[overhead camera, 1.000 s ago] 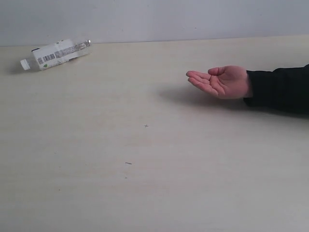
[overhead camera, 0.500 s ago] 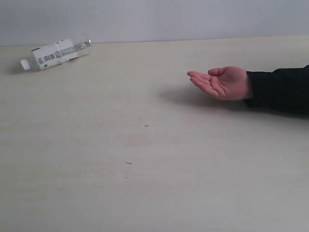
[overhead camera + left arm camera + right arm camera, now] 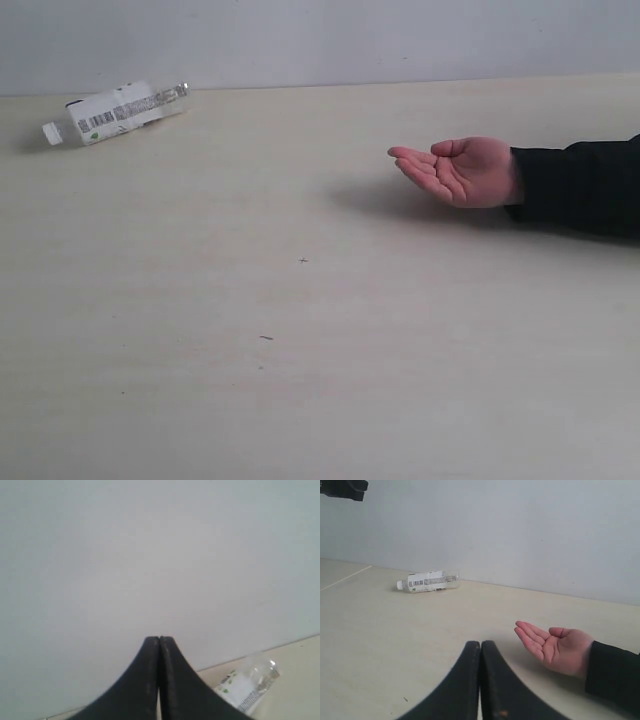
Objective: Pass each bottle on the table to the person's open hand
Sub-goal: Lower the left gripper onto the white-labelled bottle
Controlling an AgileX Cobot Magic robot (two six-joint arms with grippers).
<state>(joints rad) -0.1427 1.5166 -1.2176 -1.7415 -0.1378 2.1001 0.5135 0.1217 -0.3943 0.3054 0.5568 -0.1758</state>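
One bottle point(image 3: 113, 112) is in view, lying on its side at the far left of the table point(image 3: 300, 380). Its long axis runs across the table, and its white cap points away from the person's open hand point(image 3: 465, 170), palm up well apart on the right. Your left hand point(image 3: 159, 640) and right hand point(image 3: 480, 644) are both pressed together, holding nothing. The left looks nearer, so you would spread it and close across the bottle's width.

I see a plain, pale grey wall point(image 3: 400, 40) running behind the beige surface point(image 3: 300, 400); the light is soft and even, with faint shadows.
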